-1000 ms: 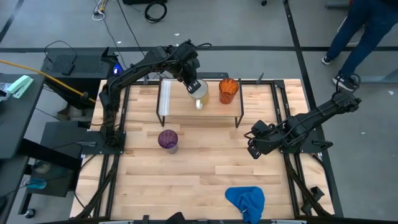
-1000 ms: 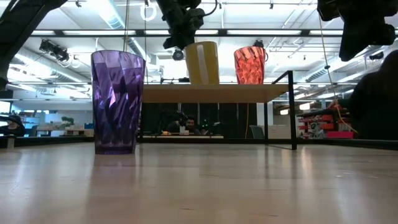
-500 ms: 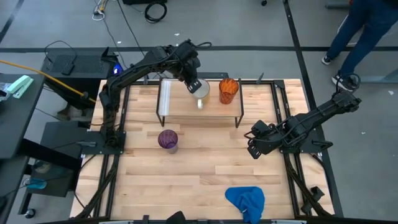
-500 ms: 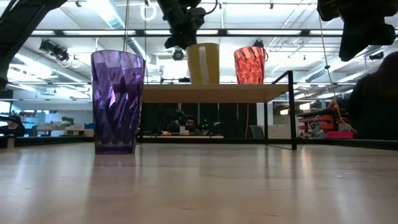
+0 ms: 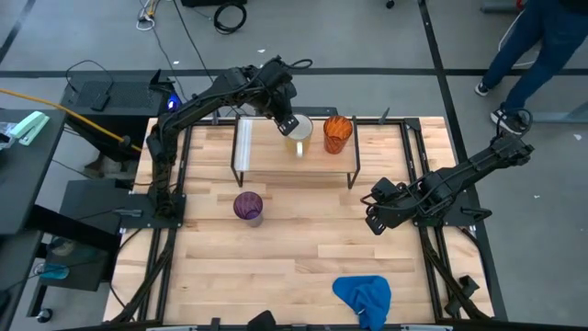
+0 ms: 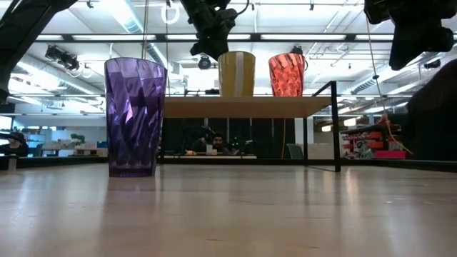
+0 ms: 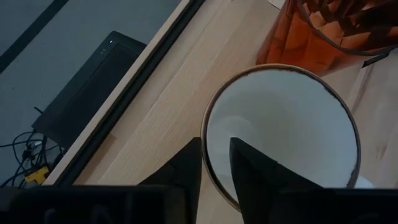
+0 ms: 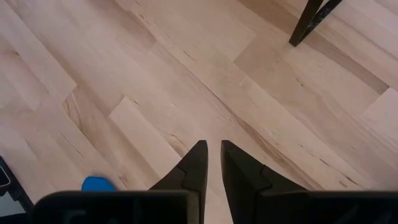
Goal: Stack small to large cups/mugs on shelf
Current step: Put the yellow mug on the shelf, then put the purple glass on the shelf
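A white mug (image 5: 299,133) is upright at the light-wood shelf (image 5: 266,158), next to the orange cup (image 5: 337,134), which stands on the shelf's right part. My left gripper (image 5: 287,123) is opening at the mug's rim. In the low view the mug (image 6: 236,73) is seen at the shelf's top (image 6: 243,107). The purple tumbler (image 5: 247,206) stands upright on the table in front of the shelf. My right gripper (image 5: 372,221) is slightly open and empty, above the table's right part. My left gripper straddles the mug's wall at the rim (image 7: 205,134), one finger inside (image 7: 249,163) the mug and one outside (image 7: 186,163). The fingers come from above, slanting from the shelf's left. The mug is upright, and I cannot tell whether its base rests on the shelf.
A blue cloth (image 5: 364,296) lies at the table's near edge, right of the middle. The shelf's black wire legs (image 8: 311,22) stand close to my right gripper. A person's legs (image 5: 537,41) show beyond the table's far right corner.
My left gripper has carried the mug a little along the shelf toward the orange cup. The mug is now closer to the orange cup than before.
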Tool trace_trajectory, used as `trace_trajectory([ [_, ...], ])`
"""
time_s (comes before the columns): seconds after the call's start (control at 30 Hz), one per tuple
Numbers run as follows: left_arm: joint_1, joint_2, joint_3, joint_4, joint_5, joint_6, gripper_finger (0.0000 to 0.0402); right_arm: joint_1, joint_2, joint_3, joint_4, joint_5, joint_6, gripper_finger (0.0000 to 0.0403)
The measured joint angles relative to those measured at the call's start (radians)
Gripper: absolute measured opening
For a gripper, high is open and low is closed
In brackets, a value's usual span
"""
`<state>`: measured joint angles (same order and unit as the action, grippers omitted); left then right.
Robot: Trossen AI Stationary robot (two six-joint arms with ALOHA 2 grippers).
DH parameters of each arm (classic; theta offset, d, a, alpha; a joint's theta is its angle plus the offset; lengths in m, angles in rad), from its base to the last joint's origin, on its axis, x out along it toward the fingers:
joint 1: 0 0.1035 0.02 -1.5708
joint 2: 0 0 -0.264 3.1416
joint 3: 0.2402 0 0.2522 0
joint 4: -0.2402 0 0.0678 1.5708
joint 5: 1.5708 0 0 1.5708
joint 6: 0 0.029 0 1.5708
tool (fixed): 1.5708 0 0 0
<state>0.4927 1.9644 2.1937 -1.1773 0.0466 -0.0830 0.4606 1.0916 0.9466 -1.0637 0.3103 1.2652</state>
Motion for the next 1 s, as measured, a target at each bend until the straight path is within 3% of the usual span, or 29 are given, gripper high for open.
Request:
trace_trajectory([
  [0.5, 0.035, -0.016, 0.002, -0.002, 0.000, -0.018, 0.0095, 0.000, 0.000, 0.000, 0.000, 0.000, 0.000, 0.0052],
  [0.77, 0.056, -0.017, 0.156, -0.066, -0.001, -0.037, 0.0096, 0.000, 0.000, 0.000, 0.000, 0.000, -0.002, 0.0052],
  [1.0, 0.049, -0.097, 0.143, -0.146, -0.020, -0.059, 0.0087, 0.000, 0.000, 0.000, 0.000, 0.000, -0.009, 0.0052],
])
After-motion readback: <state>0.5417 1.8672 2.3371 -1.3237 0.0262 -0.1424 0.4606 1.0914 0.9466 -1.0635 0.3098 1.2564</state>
